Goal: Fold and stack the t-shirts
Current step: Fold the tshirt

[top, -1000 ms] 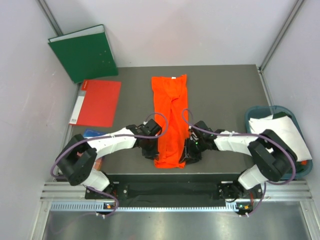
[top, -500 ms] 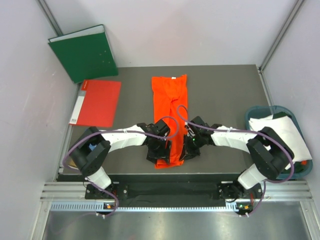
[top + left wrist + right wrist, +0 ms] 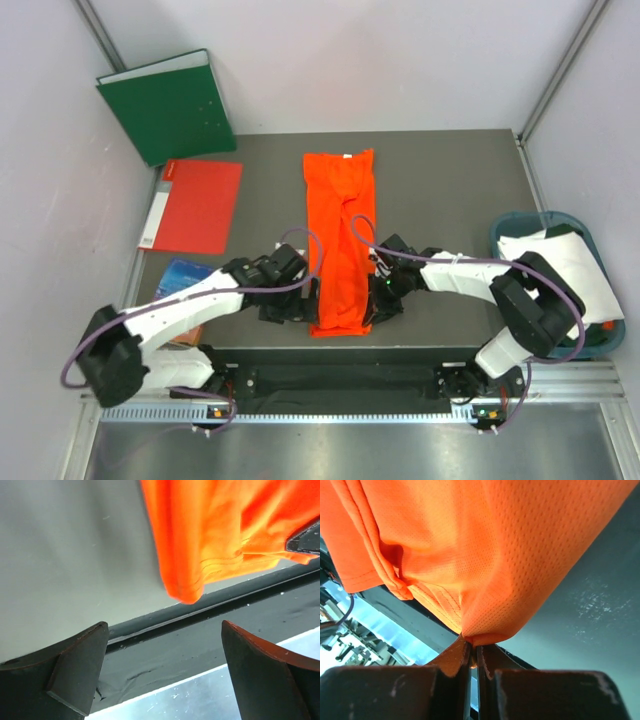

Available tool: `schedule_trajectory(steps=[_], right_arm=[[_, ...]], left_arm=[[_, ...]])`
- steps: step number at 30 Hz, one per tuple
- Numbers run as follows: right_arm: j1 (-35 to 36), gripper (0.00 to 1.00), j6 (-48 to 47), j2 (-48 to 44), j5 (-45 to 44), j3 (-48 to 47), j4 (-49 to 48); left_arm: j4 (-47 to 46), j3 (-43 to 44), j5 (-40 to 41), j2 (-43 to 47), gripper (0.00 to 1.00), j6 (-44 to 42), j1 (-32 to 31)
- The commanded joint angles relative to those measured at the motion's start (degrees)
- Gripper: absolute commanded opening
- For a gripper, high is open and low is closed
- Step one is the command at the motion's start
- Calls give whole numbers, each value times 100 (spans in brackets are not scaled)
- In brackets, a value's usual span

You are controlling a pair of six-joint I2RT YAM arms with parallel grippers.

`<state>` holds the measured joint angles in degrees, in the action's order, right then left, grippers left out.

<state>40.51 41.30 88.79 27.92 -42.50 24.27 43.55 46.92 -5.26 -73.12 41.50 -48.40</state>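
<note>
A green binder (image 3: 168,105) is leaning at the far left, with a red folder (image 3: 197,205) lying just in front of it. The left gripper (image 3: 285,300) is standing wide apart, gripping nothing, just beside the near left corner of the orange t-shirt (image 3: 340,235). The shirt is lying as a long folded strip down the middle of the table (image 3: 450,185). The right gripper (image 3: 472,652) is pinching the shirt's near right edge tightly. The white t-shirt (image 3: 565,262) is sitting in a teal basket (image 3: 518,222) at the far right.

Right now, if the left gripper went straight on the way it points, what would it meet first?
The left gripper would likely meet the orange shirt's near corner first, just ahead of its open jaws at the table edge; depth is unclear, so it might pass beside it.
</note>
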Motion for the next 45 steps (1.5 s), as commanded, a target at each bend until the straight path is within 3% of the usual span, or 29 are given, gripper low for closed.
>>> schedule_trajectory(steps=[1, 8, 15, 21, 24, 28, 29, 31, 38, 45], right_arm=[[88, 1, -157, 112, 47, -206, -10], [88, 1, -306, 165, 99, -224, 69], [88, 1, -438, 138, 91, -294, 165], [80, 1, -535, 217, 82, -443, 262], [53, 2, -570, 244, 82, -452, 271], [-78, 2, -684, 270, 99, -487, 350], [-113, 2, -737, 253, 91, -496, 411], [-184, 2, -807, 244, 117, -549, 508], [-245, 0, -1413, 138, 170, -944, 1342], [-272, 0, -2029, -152, -93, -1742, 2107]], left_arm=[[-152, -769, 17, 798, 99, 359, 513], [-1241, -1316, -1073, 580, 97, 446, 1245], [-2209, -1185, -1750, -692, 93, 640, 1289], [-2211, -860, -1856, -1160, 86, 456, 1281], [-2298, -851, -2005, -1318, 76, 447, 1281], [-2342, -868, -2234, -1608, 46, 447, 1246], [-2342, -868, -2260, -1626, 22, 438, 1245], [-2307, -833, -2269, -1635, 0, 430, 1245], [-1219, -254, -2243, -1310, 0, 96, 1237], [-102, 904, -1734, -958, 0, -133, 1280]])
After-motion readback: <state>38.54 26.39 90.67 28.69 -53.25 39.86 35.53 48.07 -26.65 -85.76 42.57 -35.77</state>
